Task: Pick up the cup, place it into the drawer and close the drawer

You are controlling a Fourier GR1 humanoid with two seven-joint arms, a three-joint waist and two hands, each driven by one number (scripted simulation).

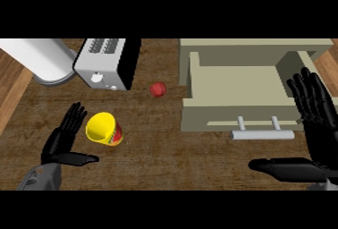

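- The cup [103, 129], yellow with a red-orange band, is seen in the lower left of the frame, tipped so that its mouth faces the camera; whether it lies fully on its side or only leans cannot be told from this steep angle.
- The left hand [64, 142] is held just beside the cup on its left, fingers straight and pointing up the frame, thumb stretched out below the cup; nothing is gripped.
- The right hand [315, 129] is shown at the right edge, fingers straight and spread, thumb extended toward the centre, holding nothing; it overlaps the right side of the drawer [231, 87].
- The drawer is pulled open at the upper right, its handle [262, 133] facing the lower edge.
- A toaster [105, 62], a white cylinder [41, 58] and a small red object [158, 89] are placed along the upper part of the counter [171, 161].
- A slip is judged likely: a tilted, tapered cup could be rolled away if the fingers were closed unevenly.
- During transfer, the red object or the drawer's front wall could be struck if the cup were carried low.
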